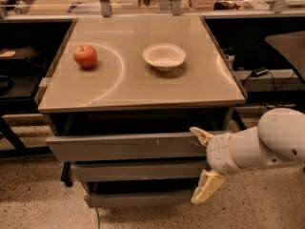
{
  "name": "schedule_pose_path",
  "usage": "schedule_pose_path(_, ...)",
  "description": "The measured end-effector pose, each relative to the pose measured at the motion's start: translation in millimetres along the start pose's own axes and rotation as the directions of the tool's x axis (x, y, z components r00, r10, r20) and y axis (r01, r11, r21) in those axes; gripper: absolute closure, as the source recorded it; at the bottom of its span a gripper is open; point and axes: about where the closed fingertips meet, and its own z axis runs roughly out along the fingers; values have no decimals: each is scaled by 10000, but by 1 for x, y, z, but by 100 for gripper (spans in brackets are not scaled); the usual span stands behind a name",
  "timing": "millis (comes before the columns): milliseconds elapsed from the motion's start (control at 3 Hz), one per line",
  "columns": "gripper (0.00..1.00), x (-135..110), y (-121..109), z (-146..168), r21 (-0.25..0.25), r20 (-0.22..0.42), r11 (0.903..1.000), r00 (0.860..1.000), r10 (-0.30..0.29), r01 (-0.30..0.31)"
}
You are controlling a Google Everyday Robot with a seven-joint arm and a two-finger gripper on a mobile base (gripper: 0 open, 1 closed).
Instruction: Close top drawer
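Observation:
The top drawer is a wide grey metal drawer with small pale scratches right of centre. It stands pulled out a little from under the table top, with a dark gap above its front. My gripper is at the drawer front's right end, fingers spread wide apart. The upper finger lies against the front's top right edge. The lower finger hangs below, in front of the lower drawers. It holds nothing.
Two plainer grey drawer fronts sit below, the lowest also sticking out. On the table top are a red apple and a white bowl. Dark shelving and cables flank the cabinet.

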Motion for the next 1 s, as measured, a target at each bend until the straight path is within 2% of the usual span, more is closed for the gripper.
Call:
schedule_pose_path(333,18,-1,0,0,-10,2,10000,10000,5,-5)
schedule_pose_path(667,43,15,-1,16,-283,-271,9993,9994,222,-230)
schedule_pose_path(1000,65,37,-10,38,-573,-626,9971,9969,468,-504)
